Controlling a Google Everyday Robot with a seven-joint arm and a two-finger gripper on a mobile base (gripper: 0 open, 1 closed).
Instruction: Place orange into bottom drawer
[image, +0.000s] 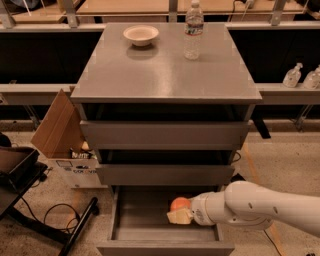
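The orange sits in my gripper low inside the open bottom drawer, toward its right half. My white arm reaches in from the right. The gripper's cream fingers close around the orange from below and behind. The drawer is pulled out, its grey tray showing under the two drawers above it. I cannot tell whether the orange touches the tray floor.
A cream bowl and a clear water bottle stand on the cabinet top. An open cardboard box sits on the floor at the left, next to a black stand and cables. Bottles stand on a shelf at the right.
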